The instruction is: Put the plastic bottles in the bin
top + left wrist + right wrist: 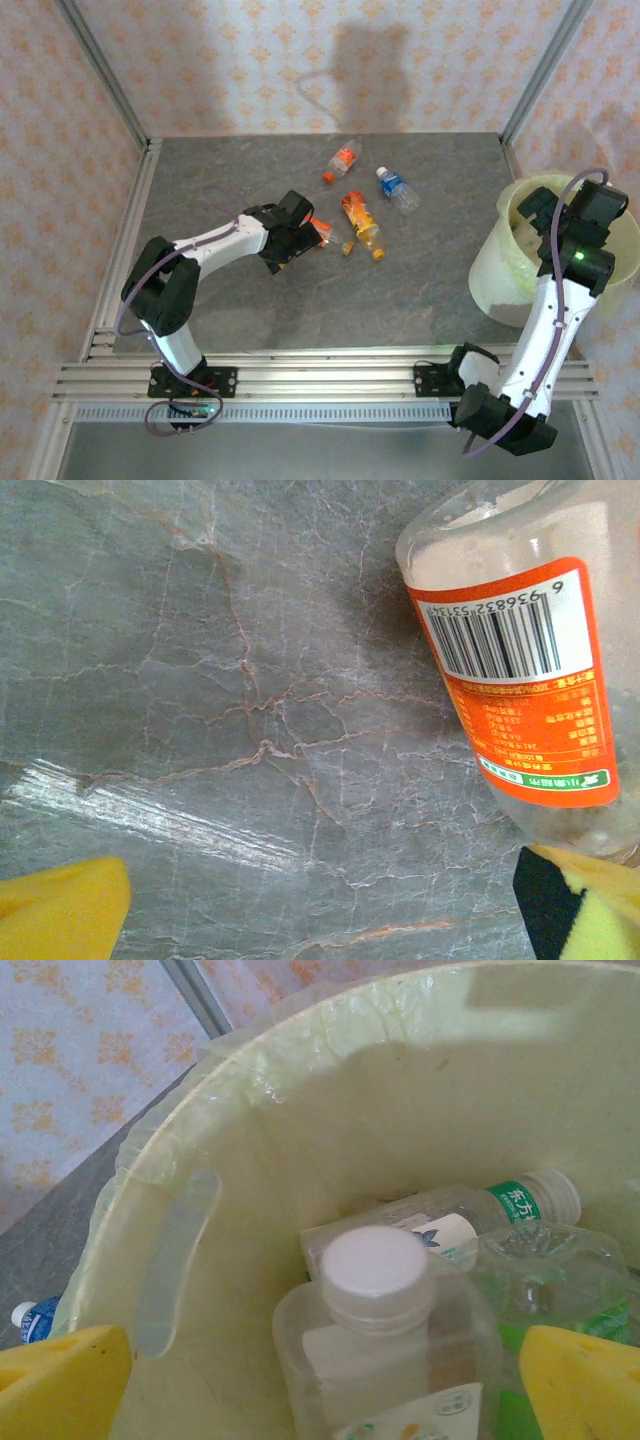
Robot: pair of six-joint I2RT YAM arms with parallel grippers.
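Orange-labelled clear plastic bottle (515,670) lay just ahead of the left gripper's (320,910) wide-open, empty jaws, apparently lined up for a pinch, while the right gripper (320,1380) gaped empty over the pale yellow-green round bin (300,1140).

Four small clear plastic bottles (362,222) lie on the grey veined surface (400,290): three orange-labelled bottles (345,158) and one blue-labelled bottle (397,190) at one o'clock. One round pale yellow-green bin (490,275) at three o'clock holds three more bottles (385,1360).

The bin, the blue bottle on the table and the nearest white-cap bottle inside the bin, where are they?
bin (497,268): top view, on its pale outer wall.
blue bottle (394,185): top view, on its blue label.
nearest white-cap bottle (372,1263): right wrist view, on its white cap.
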